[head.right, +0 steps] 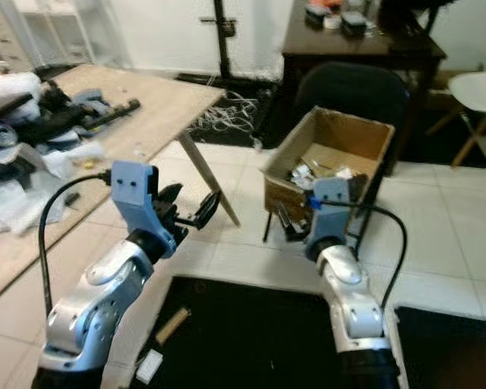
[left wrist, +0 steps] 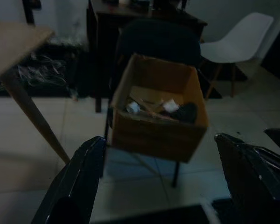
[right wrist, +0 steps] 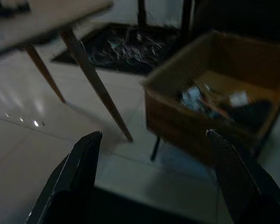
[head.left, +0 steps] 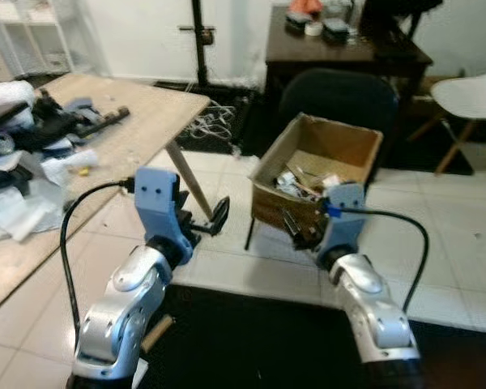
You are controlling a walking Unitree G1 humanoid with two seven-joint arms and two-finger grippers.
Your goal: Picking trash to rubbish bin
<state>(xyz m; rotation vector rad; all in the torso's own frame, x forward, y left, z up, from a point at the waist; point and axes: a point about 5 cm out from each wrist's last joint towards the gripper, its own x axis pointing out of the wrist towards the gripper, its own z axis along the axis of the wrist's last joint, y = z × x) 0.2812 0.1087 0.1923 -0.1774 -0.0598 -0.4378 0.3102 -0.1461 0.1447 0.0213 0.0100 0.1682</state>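
While both hands [left wrist: 154,182] [right wrist: 154,177] gape, cardboard box [left wrist: 158,112] holds trash [left wrist: 161,108].

No text, label, brand or number can be read on the cardboard box [head.left: 320,166], the table [head.left: 138,121] or elsewhere.

My left gripper [head.right: 190,212] is raised with its black fingers spread, nothing between them. Just ahead of it a wooden table leg [head.right: 210,178] slants down to the tiled floor [head.right: 445,243]. My right gripper [head.right: 285,223] sits close against the front wall of the cardboard box [head.right: 332,154], which holds loose trash [head.right: 320,174]; its fingers are spread too, with nothing between them. Behind the box is a dark chair [head.right: 352,93].
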